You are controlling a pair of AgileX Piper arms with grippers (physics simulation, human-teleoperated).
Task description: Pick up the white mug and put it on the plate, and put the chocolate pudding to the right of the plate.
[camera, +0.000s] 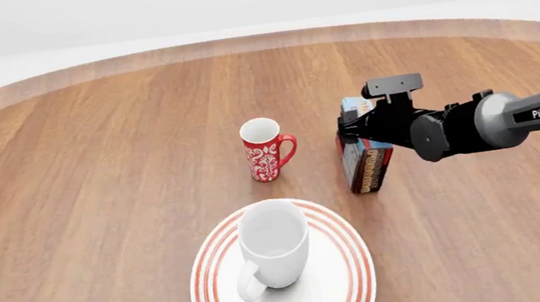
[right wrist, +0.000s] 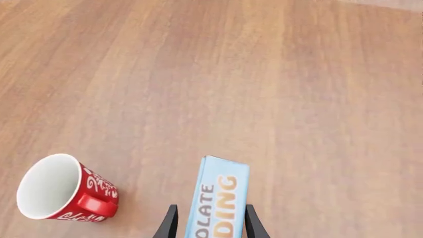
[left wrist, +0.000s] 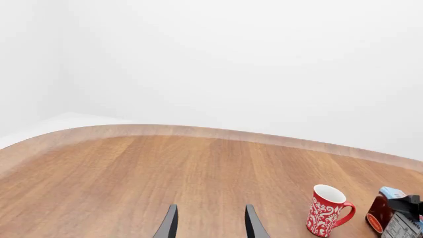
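Now right pincer clamped around the upright chocolate pudding, arm outstretched; left pincer wide.

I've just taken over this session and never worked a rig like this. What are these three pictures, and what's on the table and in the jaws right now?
You are driving two simulated robot arms at a wooden table. The wide picture comes from a fixed camera on the arms' side, looking forward and down. The other two come from cameras just behind each arm's jaws.

On the table, the white mug already stands upright on the plate, the red-ringed one nearest the camera. Beyond it stands a red mug with a white pattern.

The right gripper has its jaws on either side of the chocolate pudding, which stands on edge beyond the plate and to its right. Whether it is lifted yet I cannot tell.

The left gripper is open, holds nothing, and faces bare table.
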